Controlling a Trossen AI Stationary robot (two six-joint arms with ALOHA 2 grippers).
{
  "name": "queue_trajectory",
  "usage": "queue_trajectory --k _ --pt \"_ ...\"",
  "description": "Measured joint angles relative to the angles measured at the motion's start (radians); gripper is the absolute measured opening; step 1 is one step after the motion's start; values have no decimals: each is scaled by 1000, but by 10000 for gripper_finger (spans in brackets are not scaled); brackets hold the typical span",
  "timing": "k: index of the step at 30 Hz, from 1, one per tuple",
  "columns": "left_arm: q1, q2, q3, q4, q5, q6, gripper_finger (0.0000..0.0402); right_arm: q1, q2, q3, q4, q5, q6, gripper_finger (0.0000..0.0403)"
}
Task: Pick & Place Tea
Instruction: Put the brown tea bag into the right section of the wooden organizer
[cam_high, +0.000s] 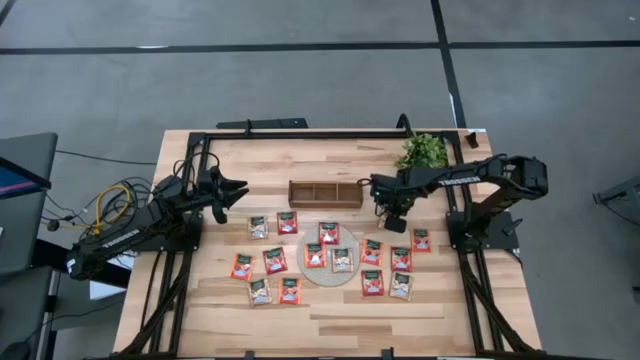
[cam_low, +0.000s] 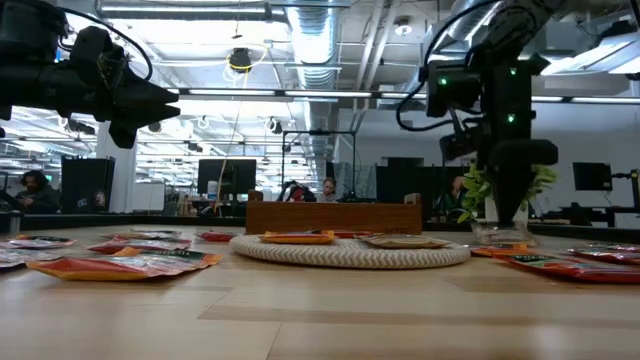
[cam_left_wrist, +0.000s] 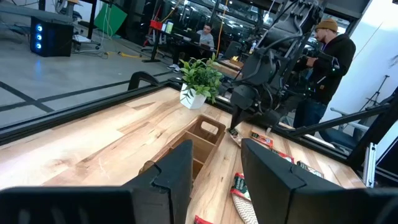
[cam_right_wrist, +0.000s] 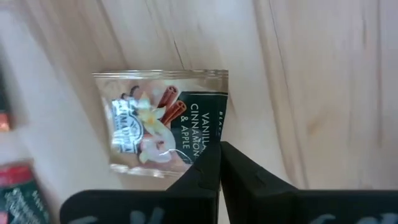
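Several small square tea sachets, red-orange (cam_high: 275, 261) or pale (cam_high: 258, 227), lie flat on the wooden table. Some of them (cam_high: 314, 256) rest on the round woven mat (cam_high: 328, 279). The brown three-compartment tray (cam_high: 325, 183) stands beyond the mat. Right of the tray, my right gripper (cam_high: 396, 218) points down and is shut on a pale sachet (cam_right_wrist: 155, 118) with a dark green band. At the table's left, my left gripper (cam_high: 238, 190) hovers level and open, with nothing between its fingers (cam_left_wrist: 180, 168). My right gripper (cam_right_wrist: 219, 154) pinches the pale sachet between its two fingertips at the dark green band's edge (cam_right_wrist: 208, 140), near one corner. The fingers come from above, pointing down. The sachet sticks out sideways below the fingers; whether its low side is clear of the table I cannot tell.
A small potted plant (cam_high: 423, 150) stands at the far right, behind my right arm. More sachets (cam_high: 401, 258) lie just nearer than my right gripper. A black frame (cam_high: 300, 133) runs along the table's far edge and sides. People are in the room beyond the table.
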Motion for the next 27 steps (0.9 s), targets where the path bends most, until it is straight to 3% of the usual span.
queue_trajectory --k 14,27 --pt "0 0 0 0 0 4 128 7 -77 310 -299 4 -28 0" --pt "0 0 0 0 0 4 128 41 -21 664 -413 150 -143 0"
